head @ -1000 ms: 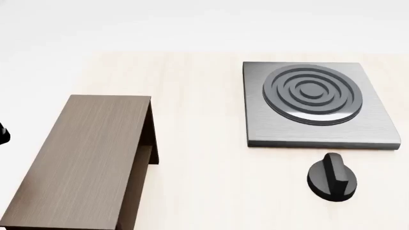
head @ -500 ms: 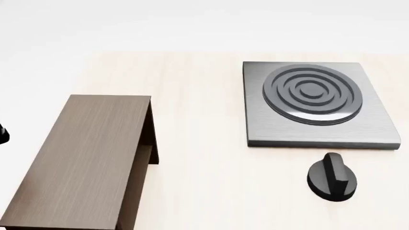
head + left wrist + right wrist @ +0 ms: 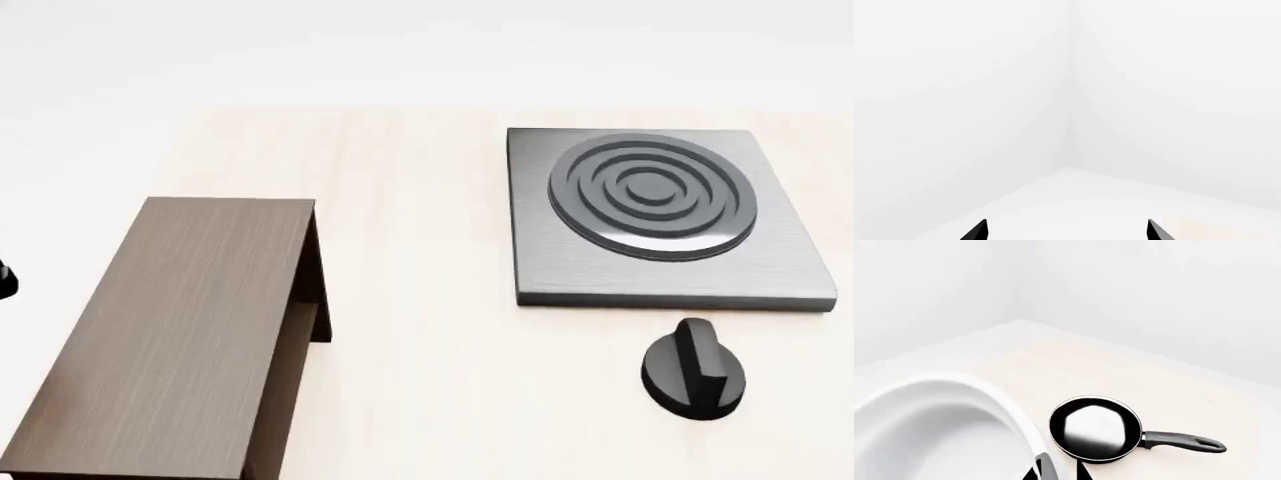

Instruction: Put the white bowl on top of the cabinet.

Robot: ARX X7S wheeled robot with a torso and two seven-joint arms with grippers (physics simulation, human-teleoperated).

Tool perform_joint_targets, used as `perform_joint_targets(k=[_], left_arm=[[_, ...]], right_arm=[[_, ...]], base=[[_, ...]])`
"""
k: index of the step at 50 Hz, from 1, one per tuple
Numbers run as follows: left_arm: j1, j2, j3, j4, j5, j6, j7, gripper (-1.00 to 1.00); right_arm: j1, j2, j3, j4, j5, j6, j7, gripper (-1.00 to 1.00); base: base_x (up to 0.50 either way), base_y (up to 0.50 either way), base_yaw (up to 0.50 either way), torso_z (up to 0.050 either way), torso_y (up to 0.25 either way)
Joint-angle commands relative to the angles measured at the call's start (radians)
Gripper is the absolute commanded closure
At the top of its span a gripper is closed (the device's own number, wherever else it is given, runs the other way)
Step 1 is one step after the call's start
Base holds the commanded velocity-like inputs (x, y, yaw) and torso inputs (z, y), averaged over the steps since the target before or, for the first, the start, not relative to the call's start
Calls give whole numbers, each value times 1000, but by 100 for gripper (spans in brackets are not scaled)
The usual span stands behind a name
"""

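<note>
On the pale bench (image 3: 441,400), dark cabinet (image 3: 187,330) top bare, awaiting the white bowl (image 3: 934,430). Close against right claw (image 3: 1054,471), bowl rim between near-closed tips, apparently pinched for carrying; frying pan (image 3: 1095,429) beyond. Left claw (image 3: 1066,230) spread, holding nothing.

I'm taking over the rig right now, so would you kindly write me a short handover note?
Left gripper: open, empty, facing the white room corner, off to the cabinet's left.
Right gripper: tips close together at the white bowl's rim; whether it grips the rim cannot be told. Out of the head view.
The bowl shows only in the right wrist view, with the black frying pan on the table beyond it.
Cabinet: near left on the table, top bare. Stove plate and knob to its right.
Done: possibly the grasp. Left: confirm it, carry the bowl over, set it on the cabinet top.
</note>
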Motion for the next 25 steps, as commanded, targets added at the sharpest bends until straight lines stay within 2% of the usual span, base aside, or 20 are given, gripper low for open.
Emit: perform_joint_targets(k=[1, 7, 18, 25], left_arm=[[3, -3, 0, 12, -7, -6, -3, -100], [2, -4, 0, 10, -10, -8, -3, -100], [-4, -9, -1, 5, -13, -8, -5, -100], [-7, -11, -17, 20, -40, -25, -2, -100]], right_arm=[[194, 43, -115, 85, -6, -2, -4, 100], [272, 43, -162, 152, 3, -18, -17, 100], [501, 6, -285, 467, 15, -137, -54, 100], [587, -22, -321, 640, 23, -215, -75, 100]], base=[[0, 0, 0, 0, 0], [0, 0, 0, 0, 2], [0, 0, 0, 0, 1], [0, 0, 0, 0, 1]])
